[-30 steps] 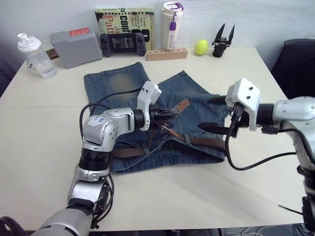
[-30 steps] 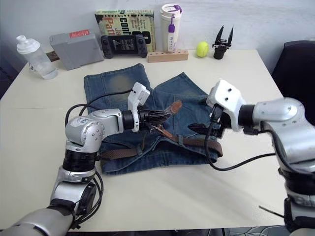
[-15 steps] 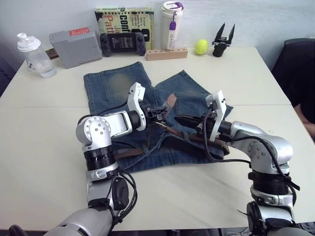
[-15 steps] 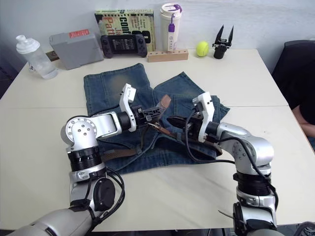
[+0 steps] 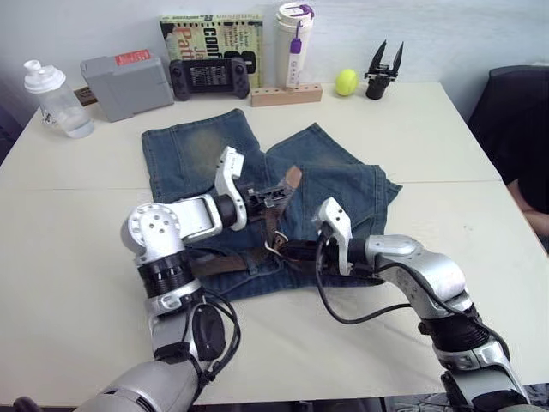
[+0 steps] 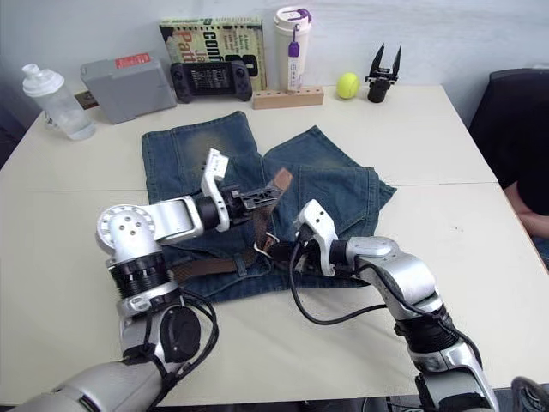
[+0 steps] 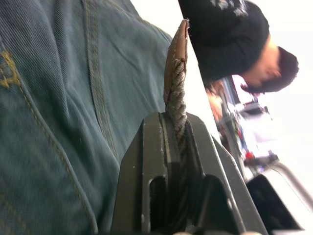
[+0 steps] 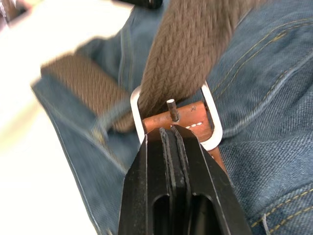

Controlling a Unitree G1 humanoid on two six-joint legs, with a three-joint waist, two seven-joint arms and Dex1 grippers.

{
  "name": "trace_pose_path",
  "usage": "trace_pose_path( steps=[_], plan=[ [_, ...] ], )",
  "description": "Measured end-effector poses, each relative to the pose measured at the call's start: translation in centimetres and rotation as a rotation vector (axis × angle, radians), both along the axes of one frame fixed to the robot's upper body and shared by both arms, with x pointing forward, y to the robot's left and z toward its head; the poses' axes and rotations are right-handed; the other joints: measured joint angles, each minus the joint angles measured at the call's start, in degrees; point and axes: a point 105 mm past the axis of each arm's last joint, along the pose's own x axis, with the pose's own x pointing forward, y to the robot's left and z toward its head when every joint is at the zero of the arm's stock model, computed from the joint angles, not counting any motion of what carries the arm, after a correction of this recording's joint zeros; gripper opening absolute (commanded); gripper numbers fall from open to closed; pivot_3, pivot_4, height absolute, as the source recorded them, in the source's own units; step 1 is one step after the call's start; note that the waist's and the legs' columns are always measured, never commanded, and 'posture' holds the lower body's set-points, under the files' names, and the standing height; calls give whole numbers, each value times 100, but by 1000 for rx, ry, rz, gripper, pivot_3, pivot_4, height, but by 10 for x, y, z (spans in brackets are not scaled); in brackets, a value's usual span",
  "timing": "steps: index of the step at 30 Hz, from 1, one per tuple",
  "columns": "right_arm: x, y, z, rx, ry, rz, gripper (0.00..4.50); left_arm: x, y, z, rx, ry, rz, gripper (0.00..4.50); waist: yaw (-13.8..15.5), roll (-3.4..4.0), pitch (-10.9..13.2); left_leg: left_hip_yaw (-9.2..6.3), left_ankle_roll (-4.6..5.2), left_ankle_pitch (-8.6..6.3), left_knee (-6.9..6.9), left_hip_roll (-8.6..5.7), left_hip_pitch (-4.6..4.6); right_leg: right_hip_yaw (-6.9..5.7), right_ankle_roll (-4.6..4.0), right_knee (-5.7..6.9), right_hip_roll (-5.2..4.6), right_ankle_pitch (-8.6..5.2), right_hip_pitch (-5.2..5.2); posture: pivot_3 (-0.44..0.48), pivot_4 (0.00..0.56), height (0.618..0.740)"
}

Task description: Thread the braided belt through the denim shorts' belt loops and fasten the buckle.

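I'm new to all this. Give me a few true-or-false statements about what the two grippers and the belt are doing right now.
1. The left gripper is shut on the belt near its leather tip. True.
2. The belt strap passes through the buckle. True.
3. The right gripper is open, away from the buckle. False: it is shut on the buckle's leather tab.
4. The shorts hang off the table edge. False: they lie flat on it.
5. The tennis ball sits on the shorts. False: it is at the table's far edge.

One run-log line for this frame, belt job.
left gripper: shut on braided belt tip | right gripper: shut on buckle tab | strap through frame | prong free
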Motion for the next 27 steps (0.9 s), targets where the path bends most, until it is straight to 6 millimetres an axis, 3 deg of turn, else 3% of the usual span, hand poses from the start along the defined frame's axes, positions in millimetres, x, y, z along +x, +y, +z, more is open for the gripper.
trace_pose_path(
  steps=[4,11,15,23,27],
  plan=[
    [0,1,-4,-60,-65,35,58,-5,25,0,8,-7,-7,0,-48,-10,-17,0,-3,0,-3,2,4,3,0,0,0,0,1,0,150,693],
    [0,-2,-6,-145,-136,82,58,-16,67,-22,52,58,52,0,-28,-63,-59,-5,-5,-1,0,3,6,0,0,-2,-6,0,8,0,150,693],
    [1,-5,2,-117,-115,92,58,-24,74,-32,43,89,50,0,-22,-68,-60,-8,-6,-2,0,3,1,-1,0,-5,-7,0,6,0,150,693],
    [2,-6,20,-57,-31,106,58,-24,74,-30,70,70,85,0,-37,-68,-60,-9,-4,-3,-6,3,-3,-4,-1,-9,-6,0,1,0,150,693],
    [2,4,17,-33,0,126,58,-27,73,-32,88,62,84,0,-36,-68,-60,-6,-5,-3,-8,2,-6,-2,-1,-12,-7,0,-2,0,150,693]
  ],
)
